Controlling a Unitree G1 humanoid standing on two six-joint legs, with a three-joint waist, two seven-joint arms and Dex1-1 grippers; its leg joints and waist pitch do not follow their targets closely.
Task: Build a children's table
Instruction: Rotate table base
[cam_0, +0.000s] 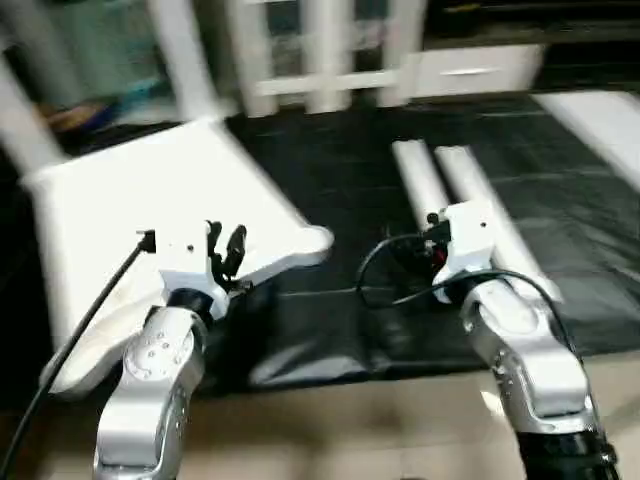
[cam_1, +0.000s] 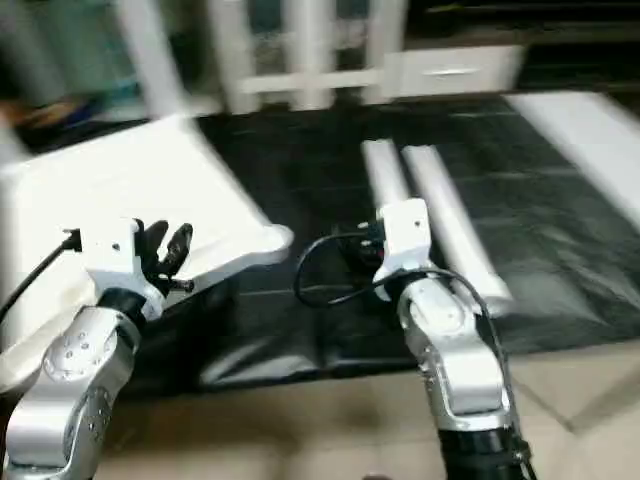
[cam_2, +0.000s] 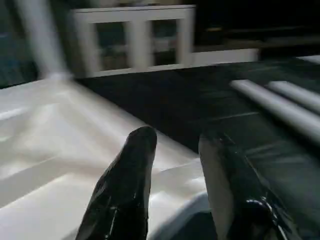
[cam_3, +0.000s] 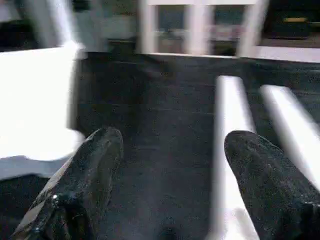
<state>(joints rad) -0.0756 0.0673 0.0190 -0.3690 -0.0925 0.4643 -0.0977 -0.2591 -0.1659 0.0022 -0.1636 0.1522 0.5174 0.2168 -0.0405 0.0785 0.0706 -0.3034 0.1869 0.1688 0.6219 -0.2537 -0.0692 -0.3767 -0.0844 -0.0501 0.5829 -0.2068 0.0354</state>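
Left eye view has the white tabletop (cam_0: 150, 215) lying on the black mat (cam_0: 340, 180) to the robot's left, one rounded corner pointing toward the middle. Two white legs (cam_0: 455, 205) lie side by side on the mat to the right, apart from the tabletop. The left pincer (cam_2: 172, 190) hangs over that near corner of the tabletop, its fingers (cam_2: 125, 190) parted with nothing between them. The right pincer (cam_3: 170, 190) hovers above the mat just beside the nearer leg, fingers spread wide and empty. A white glass-door cabinet (cam_0: 320, 50) stands behind the mat.
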